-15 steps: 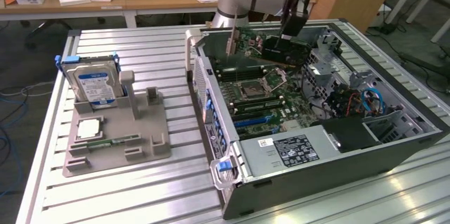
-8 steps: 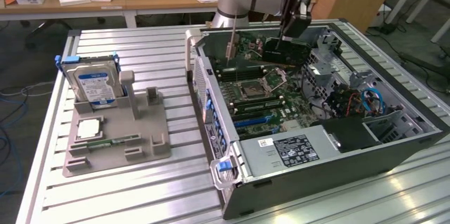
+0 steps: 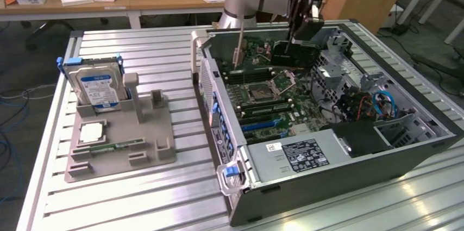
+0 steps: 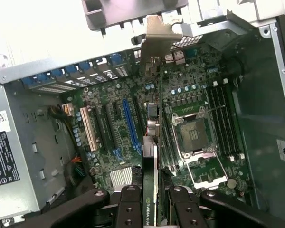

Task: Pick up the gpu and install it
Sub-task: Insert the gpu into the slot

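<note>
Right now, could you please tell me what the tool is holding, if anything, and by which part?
The tool is shut on the gpu, pinching its upper edge between the fingers, above the open computer case.

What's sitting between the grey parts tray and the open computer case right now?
Nothing: the exterior view shows bare table slats between the grey parts tray and the computer case. The gripper holds the gpu over the motherboard.
</note>
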Controlling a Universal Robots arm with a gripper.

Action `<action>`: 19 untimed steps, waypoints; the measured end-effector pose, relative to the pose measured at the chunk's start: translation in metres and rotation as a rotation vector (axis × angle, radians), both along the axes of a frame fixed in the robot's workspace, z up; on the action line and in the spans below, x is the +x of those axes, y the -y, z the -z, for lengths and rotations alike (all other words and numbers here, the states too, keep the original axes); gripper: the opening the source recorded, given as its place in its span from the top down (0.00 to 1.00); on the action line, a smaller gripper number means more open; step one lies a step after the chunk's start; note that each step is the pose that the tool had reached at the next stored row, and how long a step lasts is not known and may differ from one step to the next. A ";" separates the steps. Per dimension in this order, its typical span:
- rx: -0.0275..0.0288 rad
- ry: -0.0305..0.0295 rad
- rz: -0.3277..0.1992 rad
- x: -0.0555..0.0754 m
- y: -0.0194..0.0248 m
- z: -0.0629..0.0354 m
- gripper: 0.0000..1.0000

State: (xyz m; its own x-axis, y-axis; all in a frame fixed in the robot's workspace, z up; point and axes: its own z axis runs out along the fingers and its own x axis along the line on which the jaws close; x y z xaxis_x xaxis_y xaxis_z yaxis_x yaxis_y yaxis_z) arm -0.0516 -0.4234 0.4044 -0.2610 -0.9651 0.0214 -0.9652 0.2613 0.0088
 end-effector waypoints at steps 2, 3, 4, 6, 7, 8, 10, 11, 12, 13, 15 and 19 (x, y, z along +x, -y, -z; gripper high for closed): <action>-0.0001 0.0000 -0.017 0.000 0.0001 0.0013 0.74; 0.0000 0.0001 -0.026 0.000 0.0002 0.0020 0.74; -0.0001 0.0001 -0.037 0.000 0.0002 0.0026 0.74; -0.0001 0.0006 -0.063 0.000 0.0001 0.0036 0.74; 0.0000 0.0014 -0.079 0.000 0.0002 0.0040 0.74; -0.0002 0.0022 -0.096 0.000 0.0002 0.0044 0.74; -0.0002 0.0042 -0.127 0.000 0.0002 0.0051 0.74; -0.0002 0.0052 -0.142 0.000 0.0002 0.0055 0.74; -0.0004 0.0066 -0.157 0.000 0.0001 0.0058 0.74; -0.0004 0.0084 -0.173 0.000 0.0002 0.0062 0.74; -0.0006 0.0117 -0.209 0.000 0.0002 0.0070 0.74; -0.0010 0.0189 -0.275 0.000 0.0002 0.0082 0.74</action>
